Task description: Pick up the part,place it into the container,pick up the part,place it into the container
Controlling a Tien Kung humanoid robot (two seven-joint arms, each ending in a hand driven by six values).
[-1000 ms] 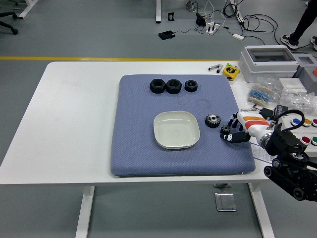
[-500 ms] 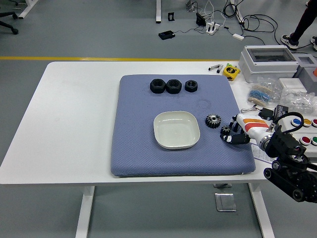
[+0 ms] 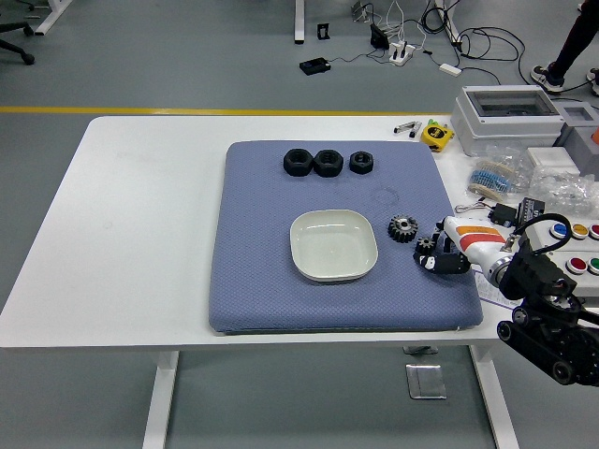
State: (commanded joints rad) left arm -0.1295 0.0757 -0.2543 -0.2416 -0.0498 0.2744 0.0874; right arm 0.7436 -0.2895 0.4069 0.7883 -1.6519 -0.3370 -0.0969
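The first pick is in hand, judging from the layout: the white container [image 3: 333, 245] sits empty near the middle of the blue mat [image 3: 271, 290], and the right hand [image 3: 440, 254] has reached in from the tabletop's right edge to a small black gear [image 3: 427, 247] lying on the mat toward that edge. Its dark fingers [image 3: 453, 265] curl right against the gear — they seem to be closing on it, but whether the grip is firm cannot be told at this size, and the gear appears to rest on the mat, not lifted. A larger gear [image 3: 402, 227] lies just beside it, between the small one and the container. Three black nuts [image 3: 327, 162] sit in a row near the mat's far edge, well apart from the action. The left hand is out of view. The next move calls for securing the hold on the small gear, raising it clear without knocking the larger gear, then carrying it over the container's rim and releasing — after that, the second part awaits.
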